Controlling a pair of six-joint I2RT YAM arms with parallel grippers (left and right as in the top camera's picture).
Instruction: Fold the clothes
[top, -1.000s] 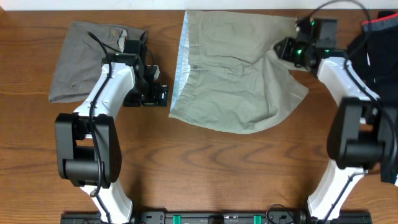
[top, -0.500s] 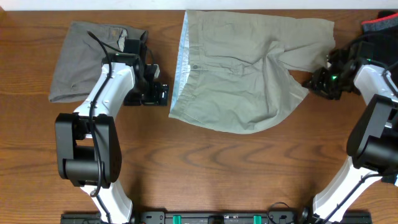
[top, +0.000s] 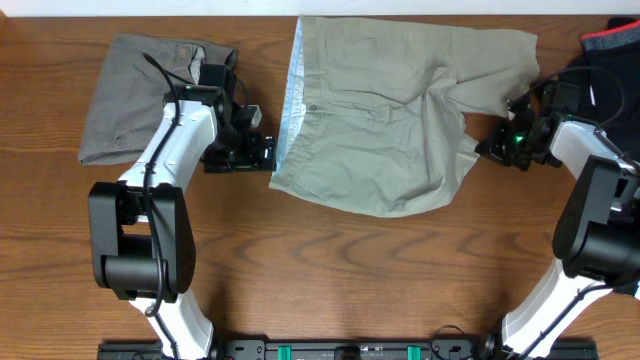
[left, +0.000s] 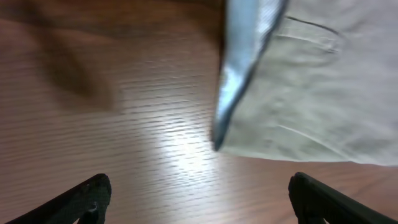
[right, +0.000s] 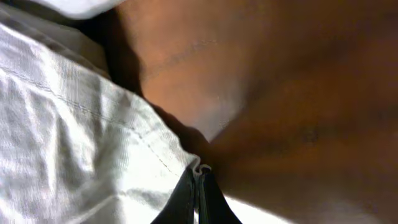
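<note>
- Khaki-green trousers (top: 380, 120) lie at the far middle of the table (top: 340, 270), loosely doubled, legs bunched in soft ridges; the light-blue waistband lining (top: 292, 95) faces the left arm
- Grey shorts (top: 125, 95) sit at far left, a flat folded packet, apart from the trousers
- Left gripper (top: 262, 152): jaws spread wide, holding nothing, low over bare wood just beside the waistband's near corner
- Right gripper (top: 497, 148): jaws pressed together at the trousers' right-hand edge; the wrist view puts a cloth corner right at the tips, but I cannot tell whether any hem is caught
- Handling, as I judge it: light, limp cotton, no stiffness; it will drape, drag and wrinkle rather than move as a sheet; not fragile
- Best holds: the thicker stitched waistband corner and the seamed hem corner, pinched low against the wood
</note>
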